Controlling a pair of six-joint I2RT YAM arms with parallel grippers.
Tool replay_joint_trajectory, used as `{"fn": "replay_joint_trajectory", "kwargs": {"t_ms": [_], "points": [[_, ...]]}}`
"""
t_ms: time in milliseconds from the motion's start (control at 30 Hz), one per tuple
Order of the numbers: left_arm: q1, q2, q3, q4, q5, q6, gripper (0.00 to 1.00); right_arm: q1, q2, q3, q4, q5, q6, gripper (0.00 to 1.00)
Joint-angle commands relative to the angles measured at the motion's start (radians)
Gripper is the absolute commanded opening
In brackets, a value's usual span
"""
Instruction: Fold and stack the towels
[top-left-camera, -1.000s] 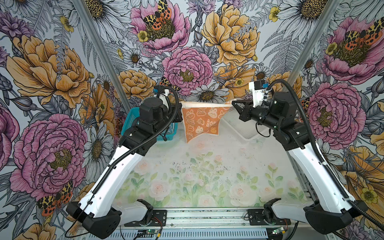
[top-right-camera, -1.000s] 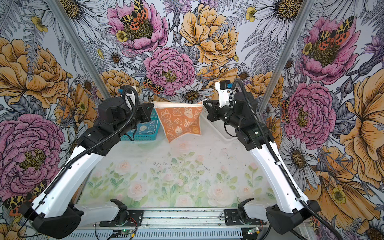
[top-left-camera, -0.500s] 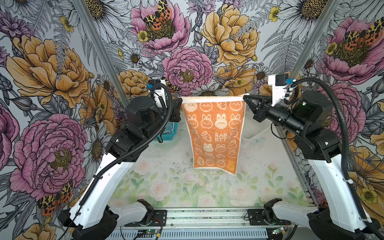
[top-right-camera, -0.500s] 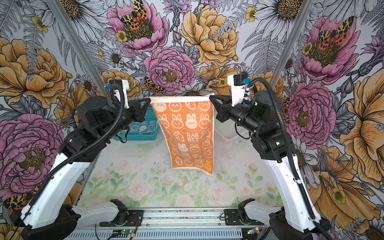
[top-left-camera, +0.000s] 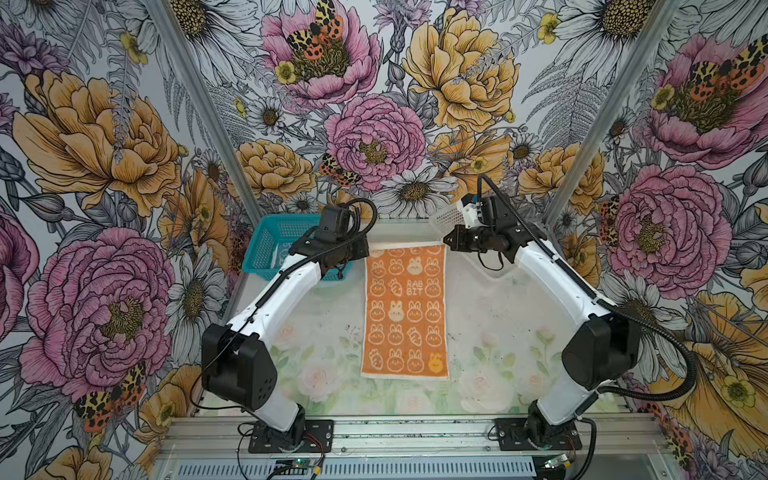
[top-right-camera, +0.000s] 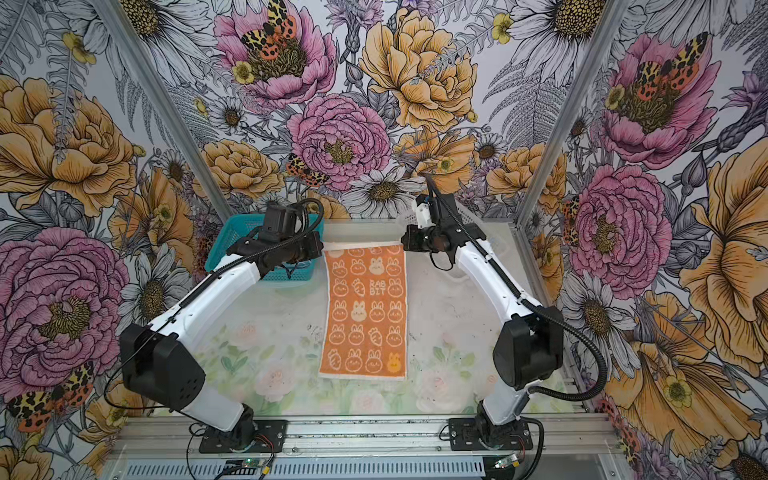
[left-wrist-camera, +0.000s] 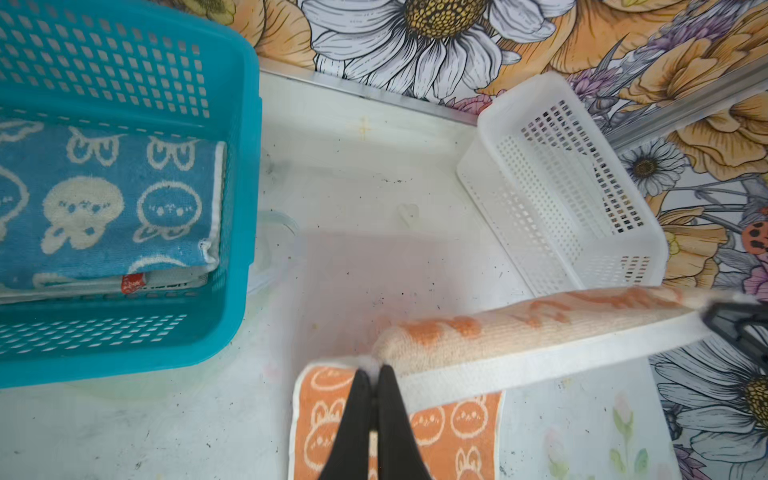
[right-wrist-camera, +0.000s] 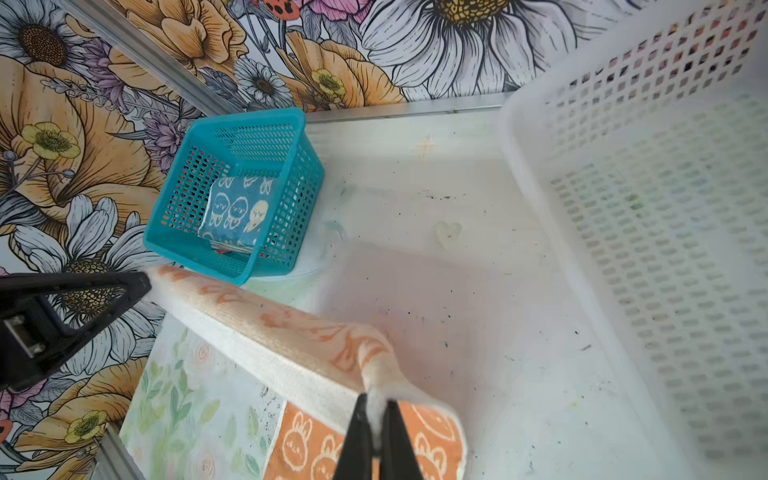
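Left gripper and right gripper each pinching a far corner of orange towel, long axis running far-to-near, wrist views revealing folded blue towel in teal basket

The orange bunny-printed cloth towel no longer hangs in air. It now lies spread along the bench.
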Motion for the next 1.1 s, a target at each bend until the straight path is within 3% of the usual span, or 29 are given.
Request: {"fn": "replay_joint_trajectory", "kwargs": {"t_ms": [0, 133, 367, 600, 767, 1067], "points": [[0.045, -0.030, -0.015, 0.028, -0.066, 0.020, 0.00, -0.033, -0.029, -0.018, 0.027, 0.058, 0.006, 0.00], [0.022, -0.076, -0.124, 0.065, -0.062, 0.001, 0.00, -0.022, -0.099, -0.178, 0.057, 0.059, 0.020, 0.00], [-0.097, -0.229, -0.521, 0.190, -0.096, -0.138, 0.00, 0.050, -0.231, -0.584, 0.181, 0.026, 0.080, 0.00], [-0.187, -0.285, -0.763, 0.238, -0.121, -0.256, 0.00, 0.110, -0.245, -0.847, 0.305, -0.018, 0.143, 0.00], [-0.186, -0.205, -0.767, 0.275, -0.099, -0.244, 0.00, 0.121, -0.188, -0.902, 0.403, -0.049, 0.185, 0.00], [-0.099, 0.053, -0.588, 0.272, -0.044, -0.147, 0.00, 0.080, -0.020, -0.776, 0.403, 0.002, 0.147, 0.00]]}}
